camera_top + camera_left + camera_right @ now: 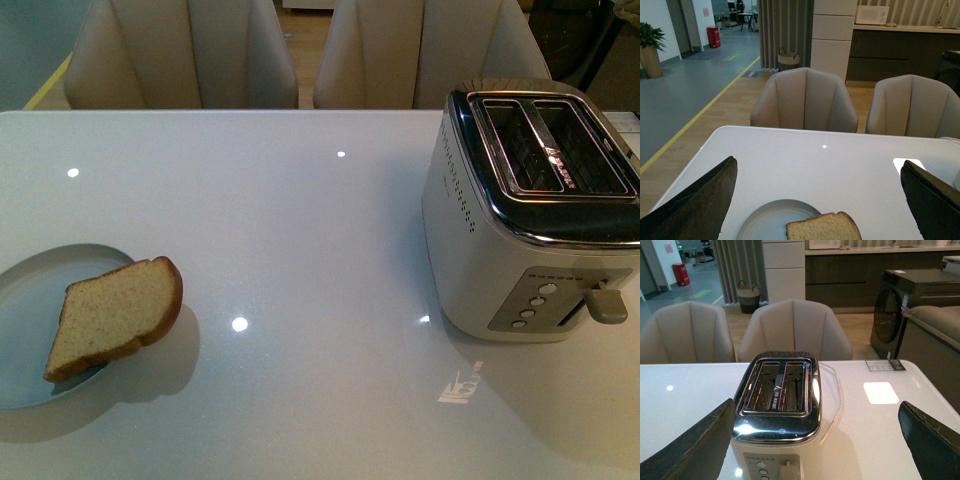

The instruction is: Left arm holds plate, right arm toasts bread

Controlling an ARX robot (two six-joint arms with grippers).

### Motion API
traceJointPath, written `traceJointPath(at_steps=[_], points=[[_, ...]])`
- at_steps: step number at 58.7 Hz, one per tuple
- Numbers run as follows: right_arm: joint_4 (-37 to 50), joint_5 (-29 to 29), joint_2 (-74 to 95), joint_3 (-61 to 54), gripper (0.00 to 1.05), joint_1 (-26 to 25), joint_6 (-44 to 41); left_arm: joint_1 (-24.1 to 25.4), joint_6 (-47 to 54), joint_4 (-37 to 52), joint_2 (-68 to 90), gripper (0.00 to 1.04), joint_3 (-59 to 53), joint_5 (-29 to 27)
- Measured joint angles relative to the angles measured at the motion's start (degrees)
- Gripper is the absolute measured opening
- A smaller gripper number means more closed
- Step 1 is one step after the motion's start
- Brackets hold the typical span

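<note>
Bread lies lower left in our front view, overhanging the plate, long axis slanting up-right; our left gripper, jaws spread, is nearer it; right gripper, also spread, faces the toaster.

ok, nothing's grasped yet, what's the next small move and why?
Probably lower the left end effector onto the rim of the round pale blue-grey plate and close. It hangs open above the plate, holding nothing, and the tan bread slice overhangs the rim, so steadying the plate first seems sensible before the open right end effector reaches for the slice.
</note>
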Motion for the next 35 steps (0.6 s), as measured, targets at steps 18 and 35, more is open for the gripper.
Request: traceJointPath(at_steps=[18, 35], points=[[0.00, 0.00, 0.00, 0.00, 0.96, 0.00, 0.00, 0.00, 0.00, 0.00, 0.00, 0.97, 0.00, 0.00], [0.00, 0.00, 0.00, 0.00, 0.96, 0.00, 0.00, 0.00, 0.00, 0.00, 0.00, 0.97, 0.00, 0.00]])
